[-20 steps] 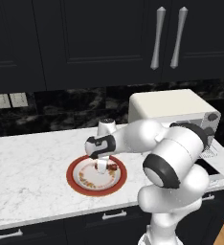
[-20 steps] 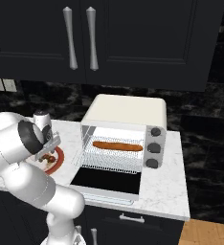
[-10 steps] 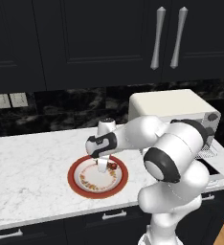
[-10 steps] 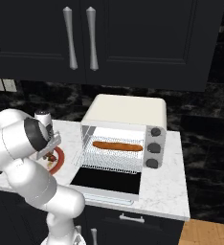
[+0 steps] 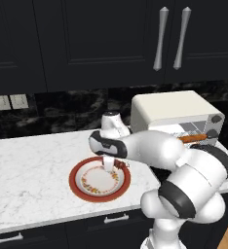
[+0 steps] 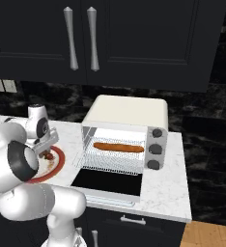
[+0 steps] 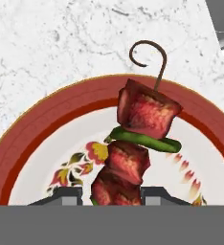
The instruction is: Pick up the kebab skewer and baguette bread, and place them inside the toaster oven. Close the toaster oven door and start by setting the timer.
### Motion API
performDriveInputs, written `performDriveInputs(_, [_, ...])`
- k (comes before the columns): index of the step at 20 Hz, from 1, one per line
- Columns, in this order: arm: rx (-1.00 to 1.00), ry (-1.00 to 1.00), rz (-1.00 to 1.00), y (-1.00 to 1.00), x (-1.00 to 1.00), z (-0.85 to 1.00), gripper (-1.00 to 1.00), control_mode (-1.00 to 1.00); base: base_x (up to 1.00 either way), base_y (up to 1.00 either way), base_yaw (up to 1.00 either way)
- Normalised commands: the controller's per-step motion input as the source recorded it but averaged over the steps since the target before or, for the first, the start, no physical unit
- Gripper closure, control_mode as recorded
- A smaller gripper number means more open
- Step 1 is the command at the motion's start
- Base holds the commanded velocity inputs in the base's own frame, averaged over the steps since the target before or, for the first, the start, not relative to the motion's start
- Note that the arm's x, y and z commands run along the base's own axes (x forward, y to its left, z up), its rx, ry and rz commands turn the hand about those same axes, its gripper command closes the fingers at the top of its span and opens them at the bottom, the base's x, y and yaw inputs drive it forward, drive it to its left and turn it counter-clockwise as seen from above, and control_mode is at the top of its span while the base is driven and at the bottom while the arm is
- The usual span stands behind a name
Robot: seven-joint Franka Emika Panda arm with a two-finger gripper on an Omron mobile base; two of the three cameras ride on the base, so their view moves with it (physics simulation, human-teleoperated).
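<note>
You see kebab skewer point(image 7: 135, 148) clamped between jaws of gripper point(image 5: 109, 167), over red-rimmed plate point(image 5: 78, 186) near table's front edge. Baguette bread point(image 6: 119, 147) lies on rack inside toaster oven point(image 6: 129, 112), at table's right end; toaster oven door point(image 6: 107, 184) hangs open.

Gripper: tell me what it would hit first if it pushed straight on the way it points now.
The gripper, shut on the kebab skewer, points down at the plate. Straight on, the skewer's meat would probably press into the plate's white centre first; the gap between them is hard to judge.
</note>
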Motion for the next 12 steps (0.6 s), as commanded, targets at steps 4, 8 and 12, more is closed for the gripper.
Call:
performDriveInputs(4, [-0.02,0.0,0.0,-0.42,-0.81,0.57,1.0,-1.0,0.0,0.0,0.0])
performDriveInputs(8, [-0.02,0.0,0.0,-0.3,-0.59,0.56,1.0,-1.0,0.0,0.0,0.0])
performDriveInputs(12, [0.0,0.0,0.05,-0.04,-0.11,0.75,1.0,-1.0,0.0,0.0,0.0])
